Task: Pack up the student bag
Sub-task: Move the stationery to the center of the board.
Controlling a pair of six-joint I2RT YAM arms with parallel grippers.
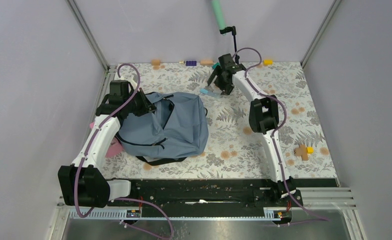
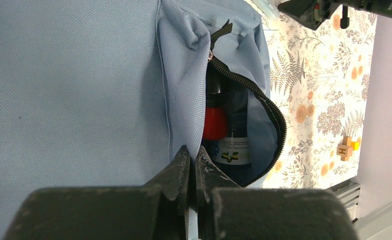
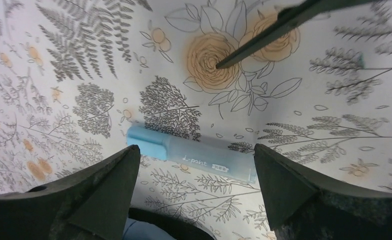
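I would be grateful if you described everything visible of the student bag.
The student bag is soft grey-blue fabric with black zippers, lying on the floral table, left of centre. Its main zipper gapes open, showing a dark labelled bottle and something red inside. The left gripper, shut, pinches fabric at the opening.

One student bag (image 1: 178,125); one blue marker (image 3: 204,157); one wooden cross-shaped block (image 1: 301,151).
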